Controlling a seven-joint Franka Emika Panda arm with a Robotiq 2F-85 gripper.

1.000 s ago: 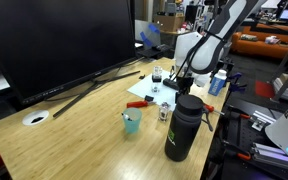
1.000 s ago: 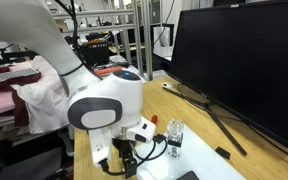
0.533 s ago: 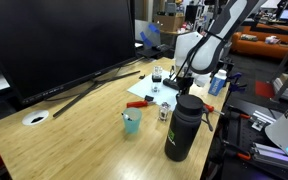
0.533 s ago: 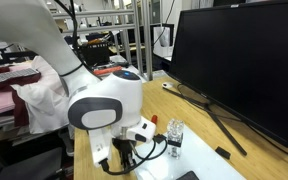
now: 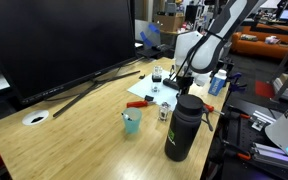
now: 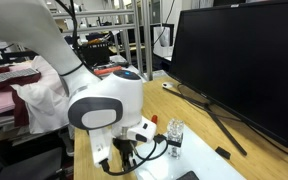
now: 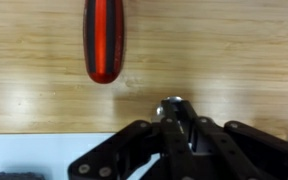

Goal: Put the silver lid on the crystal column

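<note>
Crystal column [image 5: 157,76]: small, clear, upright on the wooden tabletop, darkish toward its base, uncapped. In an exterior view it stands just off frame centre, toward 5 o'clock.

Silver lid [image 7: 174,104]: small, shiny (detail blurred), pinched in the gripper [image 7: 176,114] at 6 o'clock of the wrist view, above bare wood.

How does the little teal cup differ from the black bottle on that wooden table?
The teal cup is short and light-coloured; the black bottle is much taller and dark. The cup stands nearer the big monitor; the bottle stands by the edge of the wooden table. Both stand upright on it.
</note>
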